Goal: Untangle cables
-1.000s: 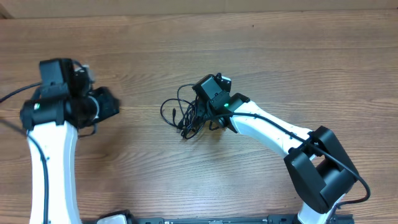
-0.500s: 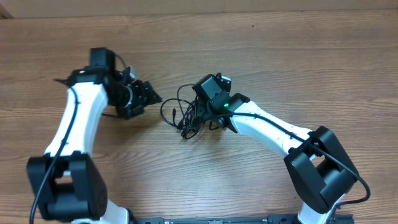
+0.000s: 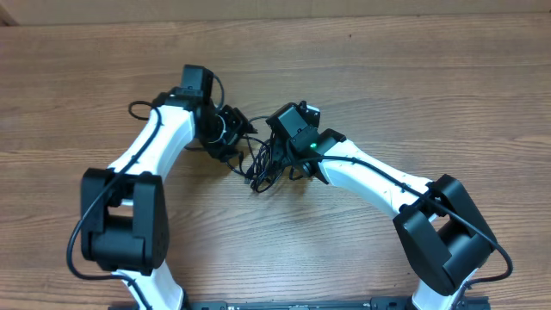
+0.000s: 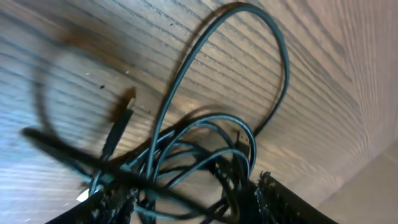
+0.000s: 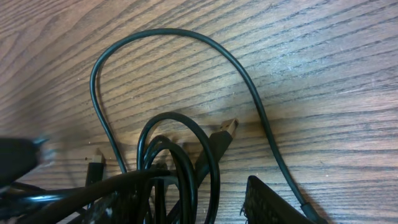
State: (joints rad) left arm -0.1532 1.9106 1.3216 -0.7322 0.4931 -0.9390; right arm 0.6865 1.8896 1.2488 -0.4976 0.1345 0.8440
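The cables are thin black cords bunched in a knot mid-table. My left gripper has its tips at the knot's left side. In the left wrist view the left gripper is open, with several strands of the cables crossing the gap and a plug lying just ahead. My right gripper sits on the knot's right side. In the right wrist view the right gripper is open, straddling coiled loops of the cables. Bare wood shows between the loops and its right finger.
A USB plug and a smaller plug lie on the wooden table. A blurred dark shape sits at the left edge of the right wrist view. Both arm bases stand at the near edge.
My left arm has swung from the far left of the table across to the knot, and its tips now reach the cables. The right arm and the bundle have stayed put.
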